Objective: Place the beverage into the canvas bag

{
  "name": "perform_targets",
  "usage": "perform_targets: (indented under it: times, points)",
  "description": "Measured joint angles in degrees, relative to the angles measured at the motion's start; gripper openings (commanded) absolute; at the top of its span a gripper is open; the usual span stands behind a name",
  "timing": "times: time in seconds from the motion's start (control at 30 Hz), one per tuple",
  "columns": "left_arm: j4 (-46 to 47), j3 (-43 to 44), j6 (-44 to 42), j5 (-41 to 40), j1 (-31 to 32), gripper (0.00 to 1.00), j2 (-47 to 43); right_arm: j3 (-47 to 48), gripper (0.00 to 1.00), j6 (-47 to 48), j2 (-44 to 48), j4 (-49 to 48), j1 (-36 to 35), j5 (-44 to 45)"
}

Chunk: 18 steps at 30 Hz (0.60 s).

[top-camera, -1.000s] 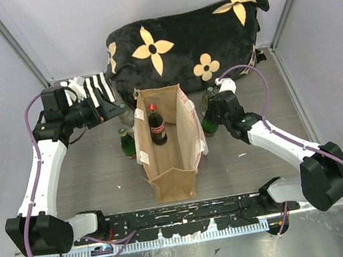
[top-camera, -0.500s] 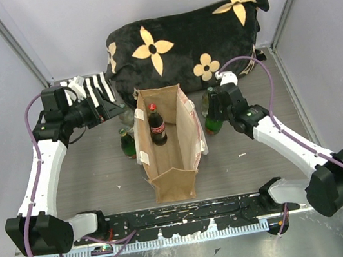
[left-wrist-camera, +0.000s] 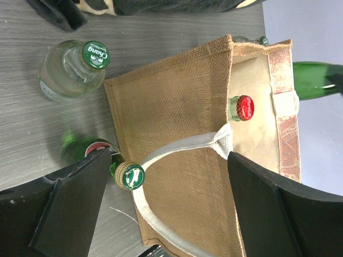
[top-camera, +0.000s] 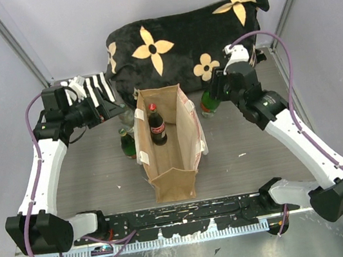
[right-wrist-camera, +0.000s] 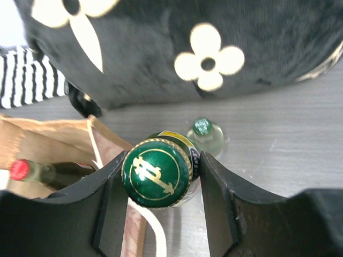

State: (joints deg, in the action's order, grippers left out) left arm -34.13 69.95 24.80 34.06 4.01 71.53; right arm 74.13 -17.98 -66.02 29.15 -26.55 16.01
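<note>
Gripping a green bottle [top-camera: 207, 105] near its cap, the right tool [right-wrist-camera: 161, 184] sits half-closed just beside the canvas bag [top-camera: 188, 132], not yet over its mouth. One red-capped bottle [top-camera: 157, 125] already stands inside. The left tool [left-wrist-camera: 171, 182] gapes wide, empty, at the bag's other side.

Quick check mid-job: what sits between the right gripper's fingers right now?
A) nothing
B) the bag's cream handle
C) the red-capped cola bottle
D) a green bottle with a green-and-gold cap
D: the right wrist view shows the right gripper closed on the green bottle just under its cap; the red-capped cola bottle stands inside the canvas bag.
</note>
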Motion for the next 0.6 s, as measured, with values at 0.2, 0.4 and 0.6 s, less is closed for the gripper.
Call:
perform_targets:
  times: [0.2,0.4,0.6]
  points:
    - [0.0,0.0,0.0,0.1,0.0,0.97,0.0,10.3,0.01,1.0,-2.3,1.0,-4.5,1.2]
    - [0.0,0.0,0.0,0.1,0.0,0.97,0.0,19.1,0.01,4.9,-9.1,0.6,-17.7,5.4]
    - [0.0,-0.6,0.0,0.1,0.0,0.97,0.0,16.5,0.01,5.5,-12.4,-0.2,-23.9,5.9]
